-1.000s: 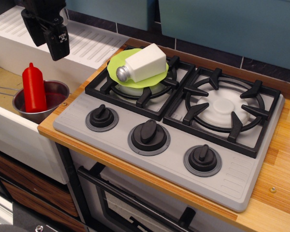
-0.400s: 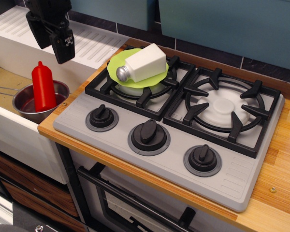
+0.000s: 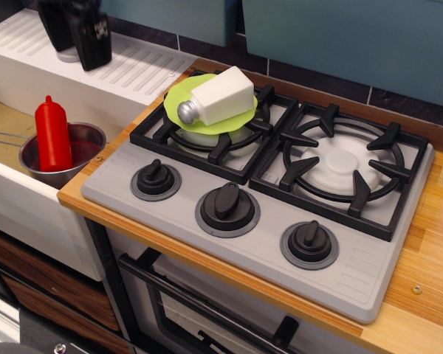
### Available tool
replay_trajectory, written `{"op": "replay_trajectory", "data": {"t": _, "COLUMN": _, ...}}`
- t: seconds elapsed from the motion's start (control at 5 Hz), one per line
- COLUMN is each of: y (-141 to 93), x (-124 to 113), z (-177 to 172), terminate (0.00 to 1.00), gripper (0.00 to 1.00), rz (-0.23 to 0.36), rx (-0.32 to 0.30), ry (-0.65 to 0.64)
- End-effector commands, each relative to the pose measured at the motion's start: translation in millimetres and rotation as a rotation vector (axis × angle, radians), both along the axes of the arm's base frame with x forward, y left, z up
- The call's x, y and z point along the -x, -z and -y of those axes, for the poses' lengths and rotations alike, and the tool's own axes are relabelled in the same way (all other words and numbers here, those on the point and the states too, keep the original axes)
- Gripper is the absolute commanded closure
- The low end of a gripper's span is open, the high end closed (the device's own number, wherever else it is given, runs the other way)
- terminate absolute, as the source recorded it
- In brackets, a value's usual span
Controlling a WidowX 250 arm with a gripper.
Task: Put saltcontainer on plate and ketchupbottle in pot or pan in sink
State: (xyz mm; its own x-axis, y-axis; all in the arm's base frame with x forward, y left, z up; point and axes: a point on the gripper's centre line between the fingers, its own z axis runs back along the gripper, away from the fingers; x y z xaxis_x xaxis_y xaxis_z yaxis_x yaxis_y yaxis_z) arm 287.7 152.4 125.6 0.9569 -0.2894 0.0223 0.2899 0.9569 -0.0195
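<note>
The white saltcontainer (image 3: 220, 96) with its silver cap lies on its side on the lime-green plate (image 3: 179, 94), which rests on the left rear burner. The red ketchupbottle (image 3: 53, 136) stands upright in the shiny steel pot (image 3: 87, 141) in the sink (image 3: 15, 199). My black gripper (image 3: 75, 33) hangs at the top left over the ribbed drainboard (image 3: 144, 70), well above and behind the bottle. Its fingers stand apart and hold nothing.
A grey hob (image 3: 258, 221) with black burner grates (image 3: 343, 166) and three black knobs (image 3: 227, 203) sits on the wooden counter (image 3: 428, 258). An oven door handle (image 3: 207, 317) runs below. A teal wall panel (image 3: 340, 37) rises behind the hob.
My gripper has risen and drawn back toward the drainboard, away from the bottle. The ketchupbottle rocked right in the pot and now stands at its left side.
</note>
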Motion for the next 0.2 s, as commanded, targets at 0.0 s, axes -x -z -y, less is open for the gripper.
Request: {"op": "replay_trajectory", "data": {"t": 0.0, "y": -50.5, "x": -12.8, "z": 16.2, "terminate": 1.00, "gripper": 0.00, "rz": 0.026, "rx": -0.038, "ry": -0.040}}
